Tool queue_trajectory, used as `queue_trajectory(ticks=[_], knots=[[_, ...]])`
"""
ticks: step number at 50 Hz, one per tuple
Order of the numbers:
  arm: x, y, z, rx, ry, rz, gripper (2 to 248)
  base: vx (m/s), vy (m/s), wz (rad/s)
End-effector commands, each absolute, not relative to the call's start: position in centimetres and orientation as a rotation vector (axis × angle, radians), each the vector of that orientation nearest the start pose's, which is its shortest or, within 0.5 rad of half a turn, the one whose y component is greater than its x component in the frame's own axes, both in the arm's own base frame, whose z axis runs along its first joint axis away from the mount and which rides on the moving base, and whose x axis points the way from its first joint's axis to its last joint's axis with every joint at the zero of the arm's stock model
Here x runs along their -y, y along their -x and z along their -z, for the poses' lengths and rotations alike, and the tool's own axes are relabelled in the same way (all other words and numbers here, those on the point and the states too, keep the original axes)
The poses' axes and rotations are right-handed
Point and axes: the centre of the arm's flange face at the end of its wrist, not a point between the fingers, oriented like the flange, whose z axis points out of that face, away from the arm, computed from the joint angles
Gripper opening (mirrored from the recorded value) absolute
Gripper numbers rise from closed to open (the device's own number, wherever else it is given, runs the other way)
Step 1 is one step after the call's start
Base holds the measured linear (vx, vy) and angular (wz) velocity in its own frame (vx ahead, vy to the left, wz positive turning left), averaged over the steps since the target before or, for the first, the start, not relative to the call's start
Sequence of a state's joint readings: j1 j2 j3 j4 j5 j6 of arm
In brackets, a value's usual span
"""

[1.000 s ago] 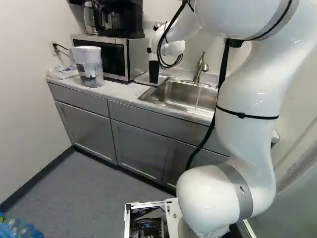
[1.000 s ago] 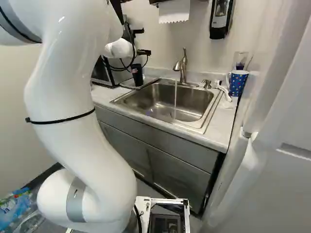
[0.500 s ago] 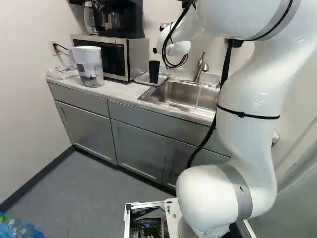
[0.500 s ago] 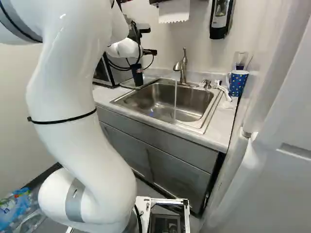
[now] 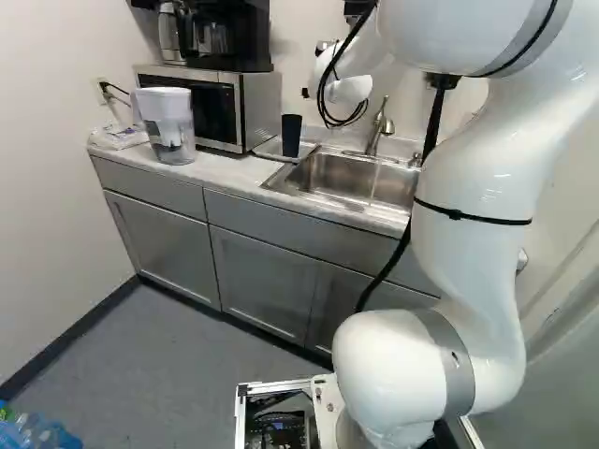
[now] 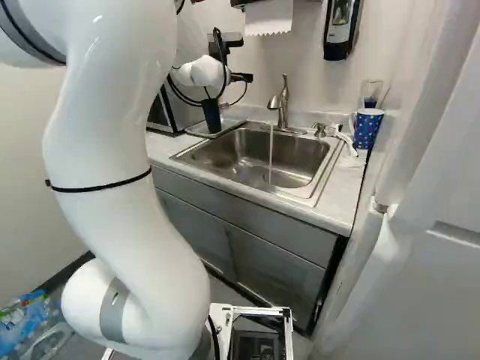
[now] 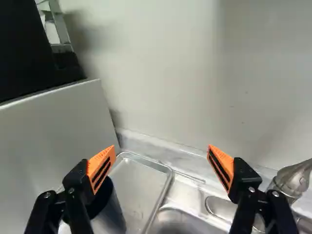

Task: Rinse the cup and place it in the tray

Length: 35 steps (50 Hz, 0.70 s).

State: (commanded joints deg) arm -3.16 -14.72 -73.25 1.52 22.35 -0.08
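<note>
Behind the white wrist, a black part of my gripper [image 6: 241, 77] shows in the right base view. In the wrist view the gripper [image 7: 161, 163] stands wide open, nothing between its orange pads. The dark cup [image 5: 291, 136] stands upright on the metal tray [image 6: 196, 130], left of the sink. Seen from the wrist, the cup [image 7: 111, 210] is below and partly behind one finger, its lower part out of sight; the tray [image 7: 141, 181] lies beyond and below the fingers. Water runs from the faucet [image 6: 282, 103] into the sink [image 5: 342, 175].
A microwave [image 5: 225, 108] with a coffee maker on top and a water pitcher [image 5: 169, 126] stand left of the tray. A blue dotted mug [image 6: 367, 127] and a white brush are right of the sink. The wall [image 7: 170, 73] rises ahead of the gripper.
My wrist has shifted right and away from the cup, over toward the faucet. The cup stays on the tray, and the base has not moved.
</note>
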Motion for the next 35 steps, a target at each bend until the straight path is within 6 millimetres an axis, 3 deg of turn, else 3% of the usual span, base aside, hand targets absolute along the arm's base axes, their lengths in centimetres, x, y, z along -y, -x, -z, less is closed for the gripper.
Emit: queue_trajectory(ticks=[27, 35], knots=[[7.8, -62.8, -66.2, -0.185, 2.384, 2.150, 247, 0.000, 0.000, 0.000], [9.1, -62.8, -66.2, -0.210, 2.392, 2.159, 247, 0.000, 0.000, 0.000]])
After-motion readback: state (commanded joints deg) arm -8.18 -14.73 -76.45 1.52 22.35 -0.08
